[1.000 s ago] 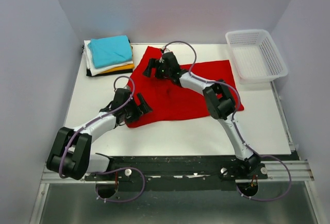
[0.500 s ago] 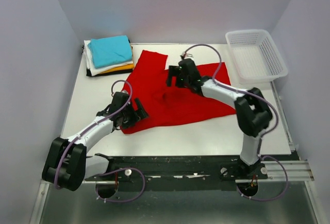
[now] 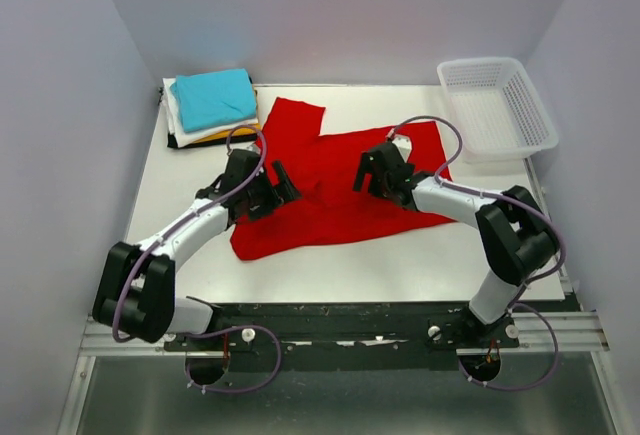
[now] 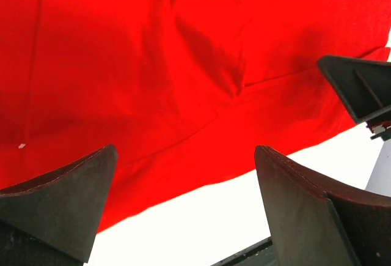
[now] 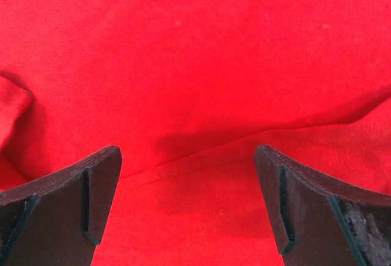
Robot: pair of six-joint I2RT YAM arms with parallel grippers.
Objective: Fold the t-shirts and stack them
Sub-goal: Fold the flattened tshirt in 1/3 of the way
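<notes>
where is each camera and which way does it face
Top external: above, behind the bases, facing down on the white table; both arms, left gripper, right gripper show.
Left wrist: on left arm, facing down past its fingers at the bright red cloth t-shirt.
Right wrist: likewise on right arm, fingers over red cloth.
Shared: that t-shirt.

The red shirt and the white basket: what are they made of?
The red shirt looks like soft, matte woven or knitted cloth: it creases and lies limp on the table. The white basket is probably rigid plastic with a faint sheen and moulded lattice walls that hold their shape.
</notes>
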